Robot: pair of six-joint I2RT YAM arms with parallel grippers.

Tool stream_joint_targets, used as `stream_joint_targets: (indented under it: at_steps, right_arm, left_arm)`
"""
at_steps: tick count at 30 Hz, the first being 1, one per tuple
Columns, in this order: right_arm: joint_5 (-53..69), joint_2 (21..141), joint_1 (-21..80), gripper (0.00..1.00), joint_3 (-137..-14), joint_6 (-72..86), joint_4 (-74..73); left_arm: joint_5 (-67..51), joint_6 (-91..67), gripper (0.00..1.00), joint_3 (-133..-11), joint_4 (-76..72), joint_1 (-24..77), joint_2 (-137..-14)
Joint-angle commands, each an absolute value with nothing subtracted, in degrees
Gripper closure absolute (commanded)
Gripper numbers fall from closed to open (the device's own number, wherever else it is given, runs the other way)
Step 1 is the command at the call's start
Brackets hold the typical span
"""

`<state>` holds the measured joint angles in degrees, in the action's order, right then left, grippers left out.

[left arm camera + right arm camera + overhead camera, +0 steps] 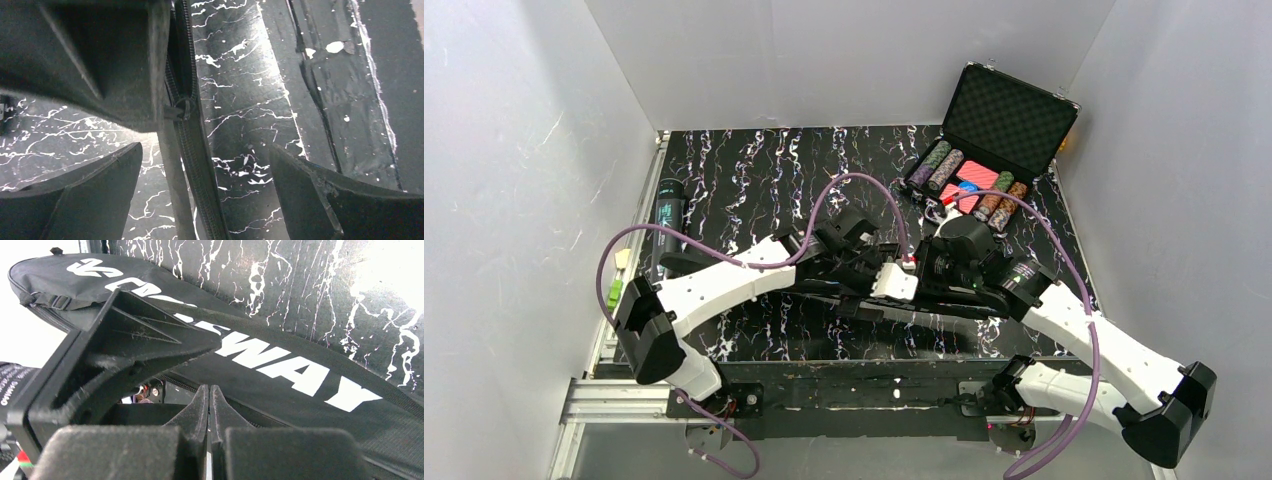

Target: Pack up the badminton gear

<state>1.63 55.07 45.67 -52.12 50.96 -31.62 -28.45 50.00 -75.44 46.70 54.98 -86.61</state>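
The right fingers [197,410] were pressed together, holding the zipper's pull tab, with the black CROSSWAY racket bag [280,365] lying just beyond their tips. The left fingers [90,200] stood spread wide, holding nothing; the bag's zipper [187,107] ran between them over the marbled tabletop [240,75].

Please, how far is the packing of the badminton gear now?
Done so far, it seems: no racket lies loose on the table, so it is probably inside the black bag. In hand: the left arm's fingers stand open over the bag's zipper, near its slider; the right arm's fingers are shut on the zipper's pull tab. Left: perhaps more zipping, and the dark tube at the table's left edge.
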Motion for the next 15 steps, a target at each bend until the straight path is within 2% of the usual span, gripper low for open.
stream_joint_targets:
  at_steps: [1,4,9,12,15]
  right_arm:
    - [0.7,53.7,45.9,0.99,-55.8,52.2,-28.1]
    - [0.3,52.8,45.9,0.99,-55.9,52.0,-28.5]
    - [0.3,52.6,45.9,0.99,-56.7,51.9,-29.1]
    - [0.3,52.3,46.0,0.99,-56.7,51.9,-29.2]
    - [-1.3,52.2,45.9,0.99,-57.1,51.7,-29.9]
  left_arm:
    - [-20.8,48.0,0.02,-75.6,43.6,56.5,-86.6]
    - [-19.9,47.7,0.04,-75.5,43.6,56.6,-85.9]
    - [-16.5,45.7,0.22,-77.5,45.7,57.0,-88.2]
    - [-16.5,46.6,0.28,-76.5,45.4,57.1,-87.4]
    - [-15.3,46.4,0.54,-75.9,45.2,57.0,-86.8]
